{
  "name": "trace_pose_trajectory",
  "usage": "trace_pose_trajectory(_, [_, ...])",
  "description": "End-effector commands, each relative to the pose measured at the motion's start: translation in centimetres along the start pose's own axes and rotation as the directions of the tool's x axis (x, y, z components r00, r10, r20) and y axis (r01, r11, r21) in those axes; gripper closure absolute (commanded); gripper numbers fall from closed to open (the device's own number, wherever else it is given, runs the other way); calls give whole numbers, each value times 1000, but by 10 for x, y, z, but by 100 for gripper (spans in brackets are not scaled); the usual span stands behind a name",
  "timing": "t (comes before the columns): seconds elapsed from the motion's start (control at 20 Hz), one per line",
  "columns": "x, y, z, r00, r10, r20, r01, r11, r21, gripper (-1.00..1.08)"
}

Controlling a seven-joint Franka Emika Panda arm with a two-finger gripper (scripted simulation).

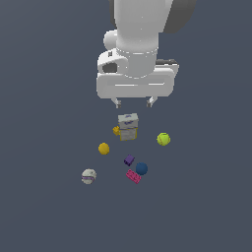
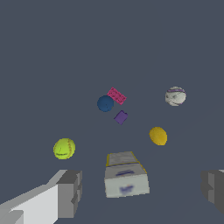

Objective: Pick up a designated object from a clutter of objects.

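Exterior view: the arm [image 1: 140, 29] hangs over the clutter, and its gripper [image 1: 134, 103] has both fingers spread wide apart with nothing between them. It sits above the box [image 1: 128, 127], not touching it. The box stands upright, grey-white, with a small yellow piece [image 1: 116, 130] touching its side at 9 o'clock.

The orange ball [image 1: 104, 148] lies on the floor [image 1: 44, 206] at about 8 o'clock from the box, near it but apart, and clear of every other item. At 4 o'clock from the box, further off, is the green ball [image 1: 163, 139]. At 6 o'clock from the box lies the purple block [image 1: 129, 160]; the blue ball [image 1: 141, 169] is just beside it at 4 o'clock, and the pink brick [image 1: 133, 176] touches or nearly touches the blue ball. The baseball [image 1: 89, 176] lies at 7 o'clock from the orange ball, well apart.

Wrist view: the two fingers [image 2: 70, 192] flank the box [image 2: 126, 176], well clear of it. Beyond it lie the orange ball [image 2: 158, 136], green ball [image 2: 64, 148], purple block [image 2: 120, 117], blue ball [image 2: 105, 103], pink brick [image 2: 116, 96] and baseball [image 2: 175, 96].
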State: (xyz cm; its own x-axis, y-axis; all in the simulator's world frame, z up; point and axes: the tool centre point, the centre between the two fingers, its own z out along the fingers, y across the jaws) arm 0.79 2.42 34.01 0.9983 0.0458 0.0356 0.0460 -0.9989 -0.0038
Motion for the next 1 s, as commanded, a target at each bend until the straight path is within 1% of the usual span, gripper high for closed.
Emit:
trace_pose_trajectory(0.0, [0, 0, 0, 1000, 0, 0, 0, 1000, 0, -92])
trace_pose_trajectory(0.15, [1, 2, 1, 1000, 4, -1, -4, 1000, -5, -92])
trace_pose_trajectory(0.45, [5, 12, 1, 1000, 20, -4, -20, 999, -29, -92])
trace_pose_trajectory(0.7, [5, 12, 2, 1000, 20, -4, -20, 999, -28, -92])
trace_pose_trajectory(0.95, [7, 19, 19, 999, 33, -2, -33, 999, -23, -92])
